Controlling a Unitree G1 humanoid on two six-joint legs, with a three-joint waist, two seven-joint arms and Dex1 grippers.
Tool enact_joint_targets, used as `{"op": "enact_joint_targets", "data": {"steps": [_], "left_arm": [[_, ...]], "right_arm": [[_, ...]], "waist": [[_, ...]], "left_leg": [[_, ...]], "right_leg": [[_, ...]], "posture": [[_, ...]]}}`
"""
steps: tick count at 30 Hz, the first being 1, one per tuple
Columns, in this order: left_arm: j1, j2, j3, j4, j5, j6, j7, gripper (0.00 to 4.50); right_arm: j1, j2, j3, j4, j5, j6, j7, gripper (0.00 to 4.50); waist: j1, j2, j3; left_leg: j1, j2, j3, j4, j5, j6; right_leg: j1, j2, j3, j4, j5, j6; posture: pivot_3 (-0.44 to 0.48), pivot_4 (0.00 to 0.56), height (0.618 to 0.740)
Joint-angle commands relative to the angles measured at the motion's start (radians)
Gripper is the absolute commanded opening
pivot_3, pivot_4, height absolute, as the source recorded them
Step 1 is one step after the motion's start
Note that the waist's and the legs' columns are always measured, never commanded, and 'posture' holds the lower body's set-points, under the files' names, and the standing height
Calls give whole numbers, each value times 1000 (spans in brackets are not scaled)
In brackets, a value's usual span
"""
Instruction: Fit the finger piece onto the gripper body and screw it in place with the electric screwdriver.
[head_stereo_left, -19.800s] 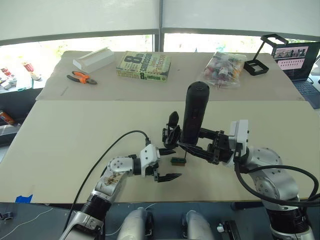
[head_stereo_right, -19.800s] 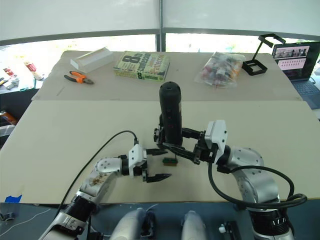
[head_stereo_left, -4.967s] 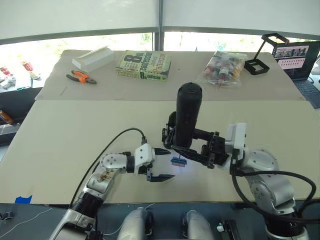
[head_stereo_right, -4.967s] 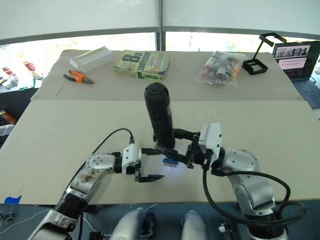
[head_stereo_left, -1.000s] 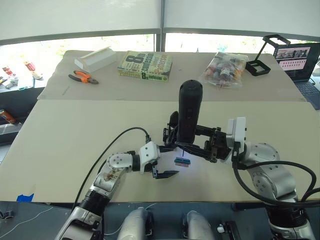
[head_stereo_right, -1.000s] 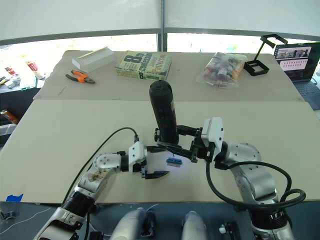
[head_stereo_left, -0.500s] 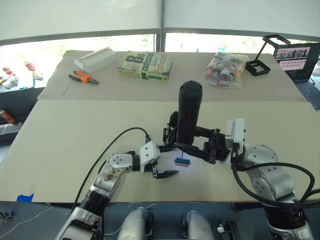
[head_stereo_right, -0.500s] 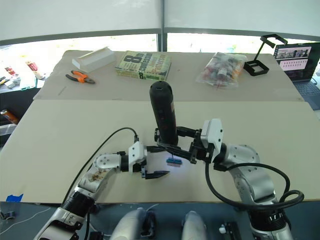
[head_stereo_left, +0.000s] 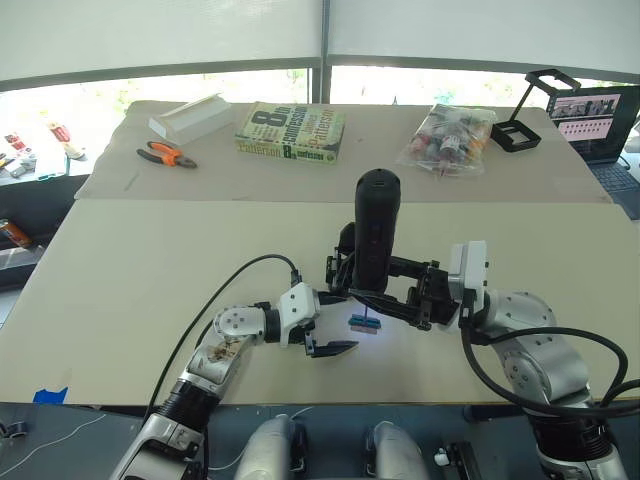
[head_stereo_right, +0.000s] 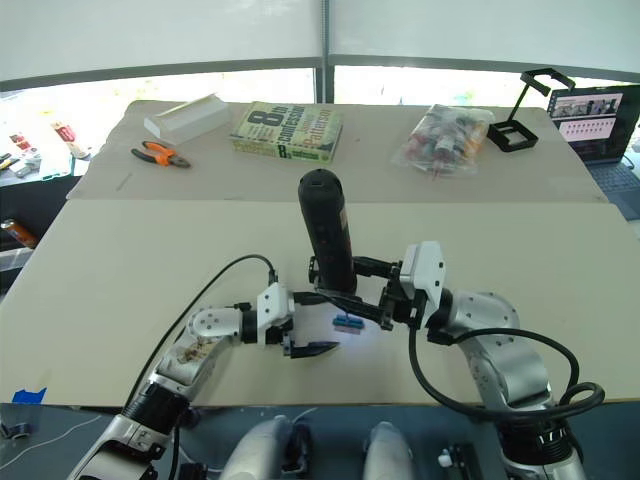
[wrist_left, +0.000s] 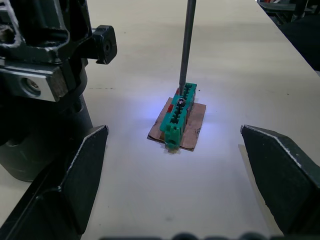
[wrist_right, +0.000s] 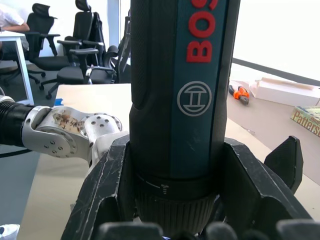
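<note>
My right gripper (head_stereo_left: 388, 297) is shut on the electric screwdriver (head_stereo_left: 373, 232), which it holds upright over the middle of the table. The screwdriver's thin metal bit (wrist_left: 187, 42) comes down onto a tiny green block (wrist_left: 177, 118) lying on a brown card and lit bluish. Just behind the screwdriver stands the gripper body (head_stereo_left: 342, 264), a black assembly with a pointed finger rising from it. The finger piece as a loose part is out of view. My left gripper (head_stereo_left: 334, 322) is open, its fingers (wrist_left: 72, 182) spread either side of the green block without touching it.
At the back of the table lie a book (head_stereo_left: 291, 131), orange pliers (head_stereo_left: 166, 155), a white box (head_stereo_left: 187, 117) and a bag of small items (head_stereo_left: 450, 141). A black stand (head_stereo_left: 528, 105) and a laptop (head_stereo_left: 598, 115) are at the far right.
The screwdriver has leaned very slightly to the left. The left gripper and the green block have stayed in place.
</note>
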Motion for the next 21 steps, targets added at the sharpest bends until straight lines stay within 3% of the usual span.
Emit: {"op": "enact_joint_targets", "data": {"steps": [1, 21], "left_arm": [[14, -4, -25, -4, 9, 11, 0, 4479], [17, -3, -26, -4, 9, 9, 4, 4479]], "right_arm": [[-5, 8, -11, -38, 14, -38, 8, 1907], [-13, 17, -12, 0, -7, -55, 24, 1907]], "waist": [[0, 0, 0], [0, 0, 0]], "left_leg": [[0, 0, 0, 0, 0, 0], [0, 0, 0, 0, 0, 0]], "right_leg": [[0, 0, 0, 0, 0, 0], [0, 0, 0, 0, 0, 0]], "posture": [[0, 150, 740], [0, 150, 740]]}}
